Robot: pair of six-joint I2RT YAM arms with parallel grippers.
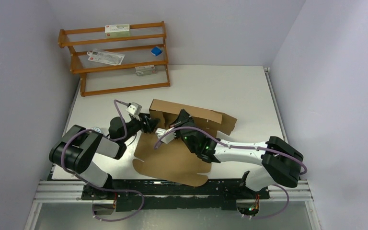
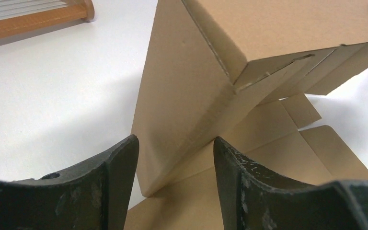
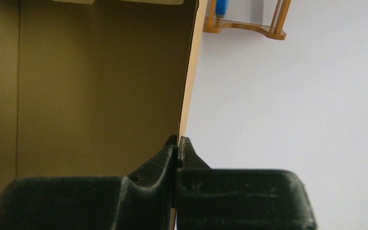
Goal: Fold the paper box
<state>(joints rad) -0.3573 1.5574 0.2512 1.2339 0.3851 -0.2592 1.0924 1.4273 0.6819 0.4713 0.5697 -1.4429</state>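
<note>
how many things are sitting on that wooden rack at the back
4. A white carton on the top shelf of the wooden rack; a white packet and a small blue object on the middle shelf; a grey carton on the lower shelf. None seems hidden.

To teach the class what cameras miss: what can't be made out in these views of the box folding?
Top view: the right claw and arm cover the middle of the paper box.
Left wrist view: the box runs off top and right edges.
Right wrist view: its wall hides whatever lies behind.
Top view: the wooden rack holds white cartons, print too small.
</note>
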